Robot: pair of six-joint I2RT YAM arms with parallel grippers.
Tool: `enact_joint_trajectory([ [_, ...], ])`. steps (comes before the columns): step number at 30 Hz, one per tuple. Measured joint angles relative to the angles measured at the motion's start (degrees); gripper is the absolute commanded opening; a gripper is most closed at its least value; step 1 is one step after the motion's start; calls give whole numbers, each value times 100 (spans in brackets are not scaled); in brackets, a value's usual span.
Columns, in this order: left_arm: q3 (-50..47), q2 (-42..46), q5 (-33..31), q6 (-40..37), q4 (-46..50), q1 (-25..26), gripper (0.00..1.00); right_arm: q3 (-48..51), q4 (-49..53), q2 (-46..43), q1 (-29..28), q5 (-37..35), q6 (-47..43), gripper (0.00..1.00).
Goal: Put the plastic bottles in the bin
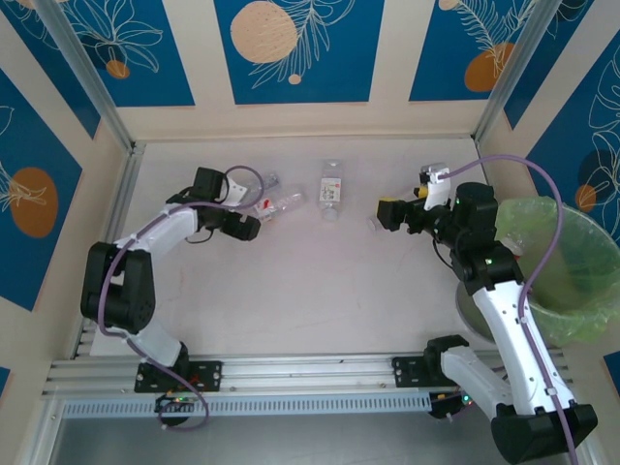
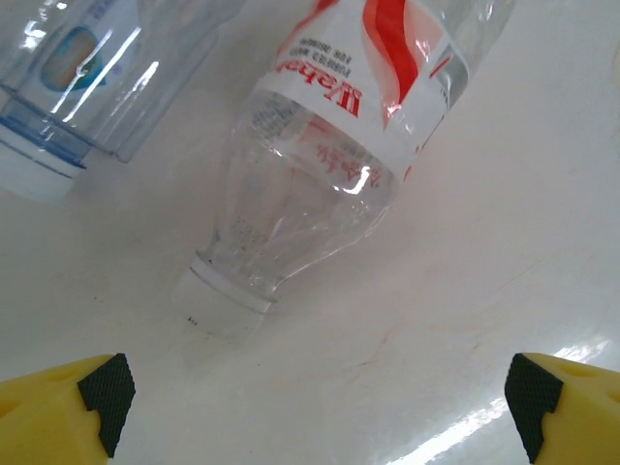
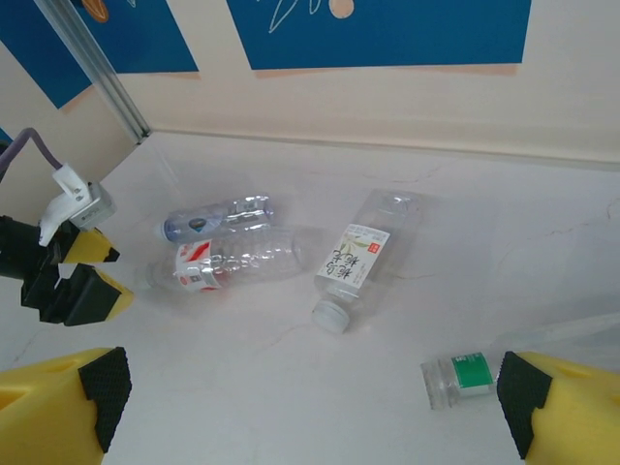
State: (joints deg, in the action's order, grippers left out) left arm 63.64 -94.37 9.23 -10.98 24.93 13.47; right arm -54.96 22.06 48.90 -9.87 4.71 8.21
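Plastic bottles (image 1: 281, 203): four on the white table (image 1: 310, 291), none held. Bin (image 1: 581, 325), green bag liner, is at 3–4 o'clock in the top view; its contents can't be made out.

Red-label bottle (image 2: 329, 145) is at 11 o'clock on the table, on its side, neck toward the left gripper (image 2: 315, 412). Its label reads roughly "Wahaha" in red, upside down in the left wrist view; small print is unreadable. Blue-label bottle (image 2: 87, 77) lies just beside it, at 10 o'clock in that view, writing blurred.

White-label bottle (image 3: 360, 254) is at 12 o'clock on the table. It has a white cap, black characters and a small red square, too small to read. Bottle with green band (image 3: 463, 376) lies at 1 o'clock, just beside one finger of the right gripper (image 3: 315, 412).

Left gripper has its jaws wide apart, empty, just short of the red-label bottle's mouth. Right gripper is also wide apart and empty. Right arm (image 1: 513, 320) overlaps the bin's 9 o'clock side.
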Motion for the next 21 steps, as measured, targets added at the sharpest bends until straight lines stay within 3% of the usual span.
enact_joint_trajectory([
  [13,286,-715,-39,-1141,105,0,82,33,-216,2,-26,-245,-140,99],
  [21,367,-938,-479,-1373,-127,0,81,35,-186,-76,-26,-389,-236,100],
])
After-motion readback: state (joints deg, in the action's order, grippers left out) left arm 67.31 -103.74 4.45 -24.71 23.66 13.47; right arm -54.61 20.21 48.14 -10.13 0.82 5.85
